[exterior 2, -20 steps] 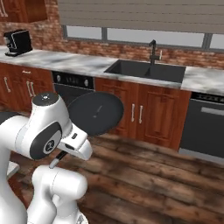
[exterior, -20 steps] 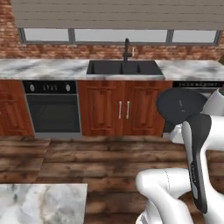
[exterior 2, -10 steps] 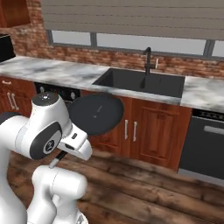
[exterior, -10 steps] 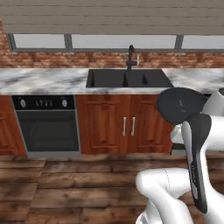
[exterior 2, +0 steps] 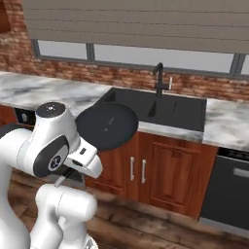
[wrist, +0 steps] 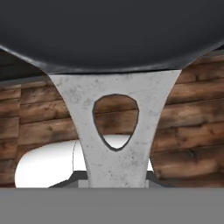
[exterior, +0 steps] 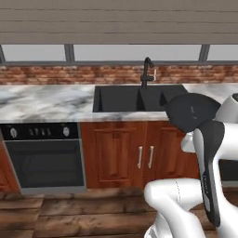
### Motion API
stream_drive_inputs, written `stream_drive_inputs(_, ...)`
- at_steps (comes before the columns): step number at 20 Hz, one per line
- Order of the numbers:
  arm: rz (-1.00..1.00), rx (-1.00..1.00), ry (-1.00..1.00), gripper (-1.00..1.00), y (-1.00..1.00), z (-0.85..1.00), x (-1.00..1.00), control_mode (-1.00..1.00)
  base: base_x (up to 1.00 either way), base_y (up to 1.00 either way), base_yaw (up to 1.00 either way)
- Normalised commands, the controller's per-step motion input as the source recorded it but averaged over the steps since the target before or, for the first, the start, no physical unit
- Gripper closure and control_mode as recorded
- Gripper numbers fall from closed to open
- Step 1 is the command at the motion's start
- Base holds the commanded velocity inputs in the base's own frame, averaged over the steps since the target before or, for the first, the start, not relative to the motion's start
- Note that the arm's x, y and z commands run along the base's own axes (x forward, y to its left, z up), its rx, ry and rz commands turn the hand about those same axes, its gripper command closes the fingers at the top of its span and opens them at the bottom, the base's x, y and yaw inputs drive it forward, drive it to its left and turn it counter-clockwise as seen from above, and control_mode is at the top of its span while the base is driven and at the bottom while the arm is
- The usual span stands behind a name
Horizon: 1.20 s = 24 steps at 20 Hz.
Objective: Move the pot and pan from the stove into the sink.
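Observation:
The pan is a round dark disc held in the air in front of the counter, tilted so its flat face points at the cameras. It also shows at the right of the left base view as the pan. In the hand view its dark bowl spans the top, and its grey handle, with an oval hole, runs down into my gripper, which is shut on it. The sink, a dark recessed basin, lies just beyond the pan. The pot and the stove are out of view.
A black gooseneck faucet stands behind the basin. A black-fronted oven with knobs sits at the lower left, wooden cabinet doors under the sink, and a dark dishwasher front at the right. Marble counter flanks the basin.
The whole picture has shifted: the base has driven toward the counter, so the sink looks larger and nearer. The pan stays in the shut gripper, in the same place relative to the arm.

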Motion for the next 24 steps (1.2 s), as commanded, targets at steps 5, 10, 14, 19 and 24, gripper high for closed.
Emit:
stream_drive_inputs(5,0.00,0.00,0.00,1.00,0.00,0.00,0.00,1.00,0.94,0.23,-0.06)
stream_drive_inputs(10,0.00,0.00,0.00,1.00,0.00,0.00,0.00,1.00,0.88,0.24,-0.06)
stream_drive_inputs(14,0.00,0.00,0.00,1.00,0.00,0.00,0.00,1.00,0.67,0.39,-0.07)
stream_drive_inputs(19,0.00,0.00,0.00,1.00,0.00,0.00,0.00,1.00,0.37,0.54,-0.07)
stream_drive_inputs(24,0.00,0.00,0.00,1.00,0.00,0.00,0.00,1.00,0.13,0.29,-0.03)
